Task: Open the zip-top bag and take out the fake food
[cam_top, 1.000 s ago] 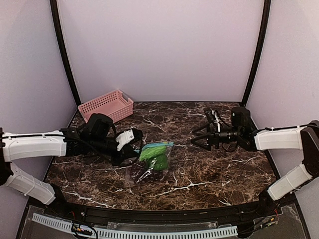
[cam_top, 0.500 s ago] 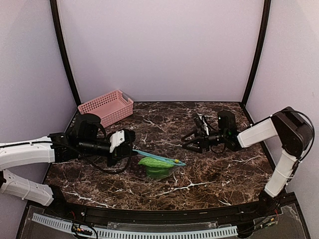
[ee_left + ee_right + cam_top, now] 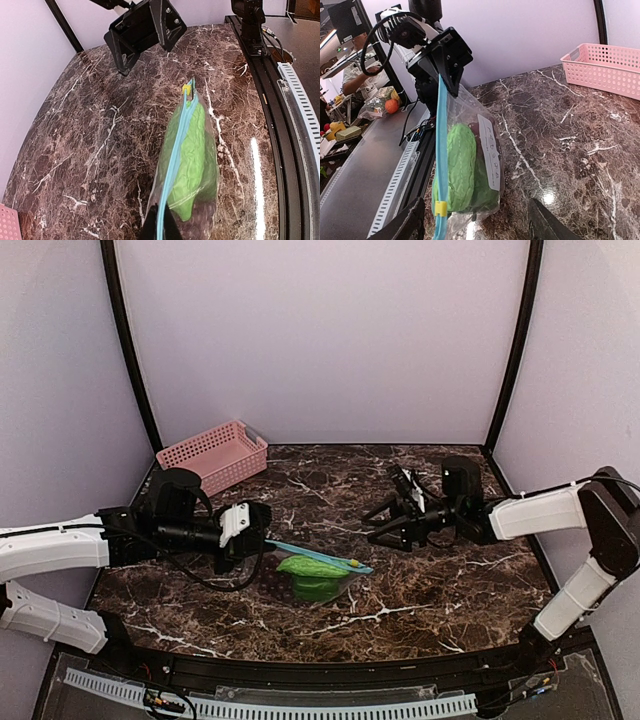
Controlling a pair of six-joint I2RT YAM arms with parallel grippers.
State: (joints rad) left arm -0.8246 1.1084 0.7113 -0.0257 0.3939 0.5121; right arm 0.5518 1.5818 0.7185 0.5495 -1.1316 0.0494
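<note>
The zip-top bag (image 3: 318, 581) hangs edge-up over the marble, its teal zip strip (image 3: 315, 555) running right from my left gripper (image 3: 262, 538), which is shut on the strip's left end. In the left wrist view the strip (image 3: 177, 145) rises from between the black fingertips (image 3: 150, 231) to a yellow slider (image 3: 186, 89). Inside the bag show the bright green piece (image 3: 195, 150) and the dark grapes (image 3: 207, 220) of the fake food. My right gripper (image 3: 385, 527) stands open, just right of the slider end and apart from it. Its wrist view shows the bag (image 3: 470, 165), slider (image 3: 440, 209) and white label (image 3: 490, 150).
A pink slotted basket (image 3: 212, 452) sits at the back left corner, also in the right wrist view as the basket (image 3: 607, 70). Black frame posts (image 3: 130, 350) stand at both back corners. A rail with a white cable chain (image 3: 300, 705) runs along the near edge.
The left gripper has lifted the bag a little; its zip strip lies level, pointing at the right gripper. The right gripper has moved left toward the slider end.
</note>
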